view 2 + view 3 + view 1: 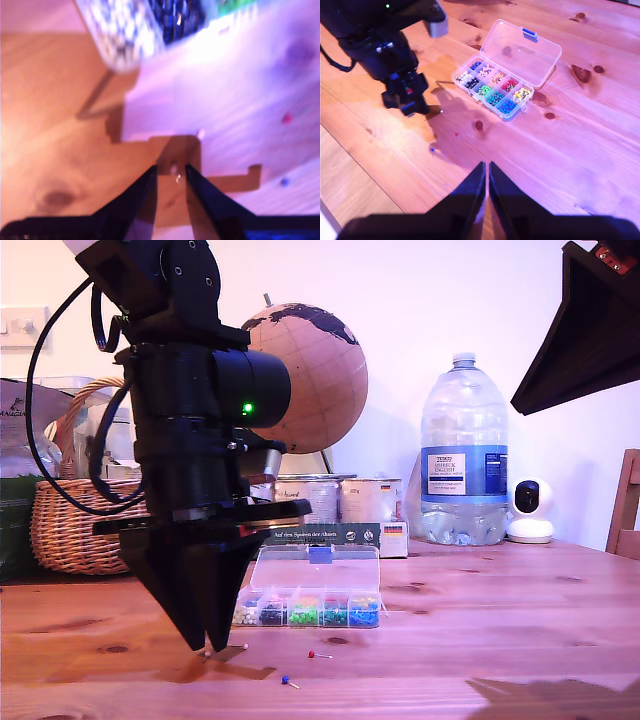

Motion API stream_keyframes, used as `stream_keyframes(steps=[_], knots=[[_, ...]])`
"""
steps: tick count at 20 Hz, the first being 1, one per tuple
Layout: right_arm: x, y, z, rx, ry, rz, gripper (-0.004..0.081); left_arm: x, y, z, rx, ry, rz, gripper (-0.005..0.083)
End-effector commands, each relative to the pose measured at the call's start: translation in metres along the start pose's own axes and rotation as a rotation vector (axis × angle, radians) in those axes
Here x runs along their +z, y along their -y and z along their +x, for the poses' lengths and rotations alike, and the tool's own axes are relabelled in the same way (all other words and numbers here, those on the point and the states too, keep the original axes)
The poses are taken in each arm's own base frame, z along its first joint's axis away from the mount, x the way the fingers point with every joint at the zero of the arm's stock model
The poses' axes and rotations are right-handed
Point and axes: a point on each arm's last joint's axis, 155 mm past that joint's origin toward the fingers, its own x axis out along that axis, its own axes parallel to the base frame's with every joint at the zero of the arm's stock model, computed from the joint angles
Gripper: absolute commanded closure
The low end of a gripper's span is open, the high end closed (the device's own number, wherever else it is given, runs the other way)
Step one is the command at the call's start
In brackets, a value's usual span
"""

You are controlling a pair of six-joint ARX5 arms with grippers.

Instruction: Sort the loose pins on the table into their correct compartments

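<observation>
**Op:** Exterior view?

**Bot:** You'll see my first gripper at the exterior view's left, pointing straight down, tips at the reddish-brown wooden tabletop. A tiny white-headed pin lies just beside the tips. A small red ball-headed pin lies further towards the exterior view's right, and a small blue ball-headed pin nearer the camera. Behind them is the clear plastic hinged box with a blue clasp, lid up, with sorted heads in its compartments.

**Op:** First wrist view?

**Bot:** It's blurred. The fingers stand a narrow gap apart with a small pale pin head at the tips. You can't tell from this whether it's gripped. The white pin is just ahead, and the red and blue are well off to the side. A box corner shows white and dark heads.

**Op:** Second wrist view?

**Bot:** My second gripper is high over the table, jaws together, holding nothing. Below you see the first gripper, the white pin, red, blue and the open box.
</observation>
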Motion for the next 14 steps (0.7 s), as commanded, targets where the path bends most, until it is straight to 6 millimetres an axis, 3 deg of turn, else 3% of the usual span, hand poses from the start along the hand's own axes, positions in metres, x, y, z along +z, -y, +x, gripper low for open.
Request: stream_keyframes(steps=[1, 14], knots=[[-0.004, 0.0, 0.003, 0.003, -0.005, 0.003, 0.0783, -0.005, 0.001, 0.01, -0.003, -0.032, -0.029, 0.0623], [-0.004, -0.001, 0.003, 0.004, -0.006, 0.003, 0.0783, -0.005, 0.002, 0.02, 0.007, -0.043, -0.029, 0.0624]])
